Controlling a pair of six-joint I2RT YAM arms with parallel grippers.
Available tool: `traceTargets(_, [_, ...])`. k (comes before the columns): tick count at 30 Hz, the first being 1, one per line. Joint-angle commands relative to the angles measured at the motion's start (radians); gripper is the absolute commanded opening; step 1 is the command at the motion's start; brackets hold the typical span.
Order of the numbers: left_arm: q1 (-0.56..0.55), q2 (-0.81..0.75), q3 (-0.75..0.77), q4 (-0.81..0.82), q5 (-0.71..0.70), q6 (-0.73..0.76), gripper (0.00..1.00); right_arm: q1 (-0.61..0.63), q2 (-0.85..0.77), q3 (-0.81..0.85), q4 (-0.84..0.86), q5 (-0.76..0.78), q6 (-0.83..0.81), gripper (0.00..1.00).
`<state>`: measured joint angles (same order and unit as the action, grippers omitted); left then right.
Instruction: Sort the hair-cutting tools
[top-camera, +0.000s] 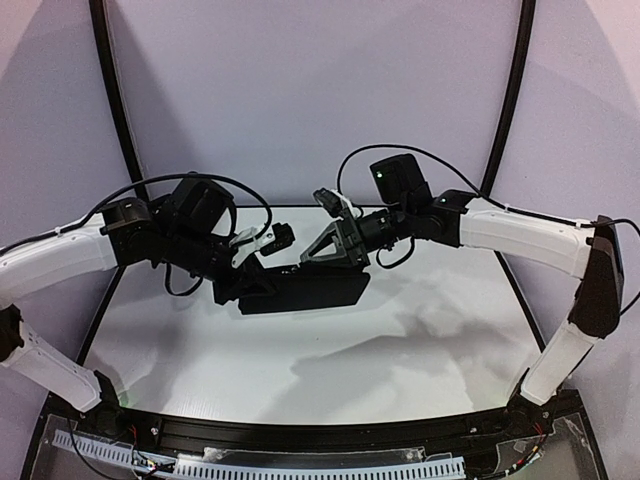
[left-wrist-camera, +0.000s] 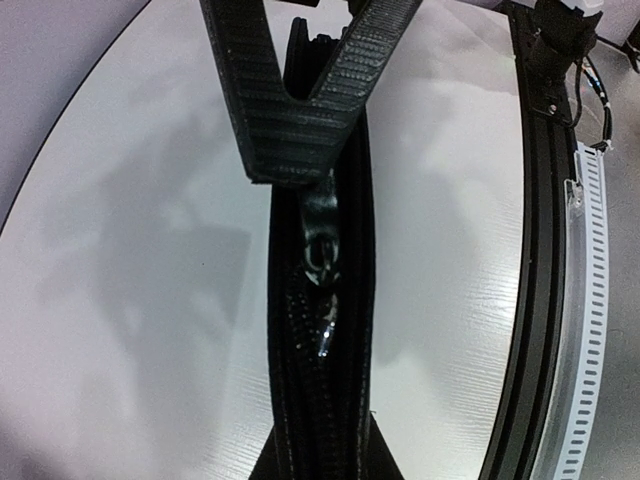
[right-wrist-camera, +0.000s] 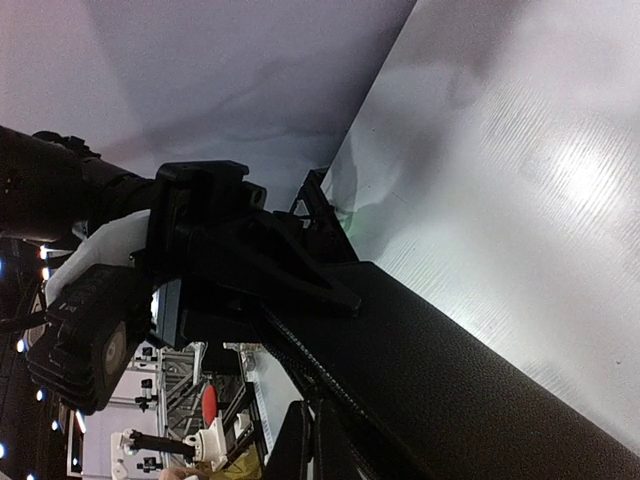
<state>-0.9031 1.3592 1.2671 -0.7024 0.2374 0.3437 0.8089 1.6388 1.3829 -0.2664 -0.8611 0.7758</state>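
No combs or scissors show in any view. The black zip case (top-camera: 305, 288) hangs well above the table between both grippers. My left gripper (top-camera: 243, 285) is shut on its left end; in the left wrist view the fingers (left-wrist-camera: 385, 468) flank the case (left-wrist-camera: 300, 400), which is seen edge-on. My right gripper (top-camera: 322, 250) is shut at the zip on the case's top edge; its tips (left-wrist-camera: 300, 165) meet just above the zip pull (left-wrist-camera: 322, 250). A small metallic glint (left-wrist-camera: 327, 338) shows in the zip gap. In the right wrist view the case's side (right-wrist-camera: 480, 380) fills the lower right.
The white table (top-camera: 400, 340) lies below the case. A black rail with a white cable duct (left-wrist-camera: 580, 300) runs along its near edge. Curved black poles (top-camera: 505, 110) and a grey backdrop stand behind.
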Motion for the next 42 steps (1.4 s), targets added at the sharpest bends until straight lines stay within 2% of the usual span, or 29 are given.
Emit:
traceTargets(1, [-0.035,0.058,0.092,0.14,0.066,-0.004,0.01,0.059,0.034,0.087,0.149,-0.016,-0.007,0.0])
traceTargets(6, [-0.038,0.054,0.087,0.117,0.056,0.006,0.01,0.055,-0.002,0.067,0.126,0.022,-0.026,0.0])
traceTargets(8, [-0.038,0.022,0.045,0.15,0.02,-0.009,0.08,0.049,-0.023,0.048,0.15,0.032,-0.011,0.0])
traceTargets(9, [-0.038,0.003,0.026,0.168,0.001,-0.017,0.15,0.04,-0.037,0.033,0.167,0.034,0.001,0.0])
traceTargets(13, [-0.038,-0.105,-0.089,0.275,-0.101,-0.063,0.57,0.015,-0.076,-0.026,0.253,0.021,0.073,0.0])
traceTargets(15, [-0.037,-0.161,-0.146,0.329,-0.133,-0.088,0.72,0.01,-0.088,-0.038,0.262,0.027,0.078,0.0])
traceTargets(17, [-0.038,-0.2,-0.185,0.36,-0.161,-0.111,0.93,0.009,-0.099,-0.041,0.262,0.036,0.077,0.0])
traceTargets(18, [-0.038,-0.216,-0.198,0.37,-0.176,-0.121,0.96,0.008,-0.104,-0.043,0.262,0.04,0.076,0.0])
traceTargets(23, [-0.037,-0.341,-0.279,0.433,-0.22,-0.173,0.99,-0.006,-0.129,-0.066,0.31,0.07,0.102,0.0])
traceTargets(28, [-0.038,-0.493,-0.411,0.519,-0.127,-0.223,0.99,-0.013,-0.135,-0.095,0.413,0.097,0.18,0.0])
traceTargets(31, [-0.038,-0.563,-0.489,0.594,-0.123,-0.279,0.99,-0.013,-0.134,-0.099,0.463,0.12,0.223,0.0])
traceTargets(39, [-0.038,-0.573,-0.629,0.759,-0.123,-0.386,0.99,-0.013,-0.117,-0.057,0.491,0.128,0.253,0.0])
traceTargets(42, [-0.038,-0.546,-0.674,0.819,-0.177,-0.405,0.99,-0.011,-0.114,-0.05,0.513,0.111,0.269,0.0])
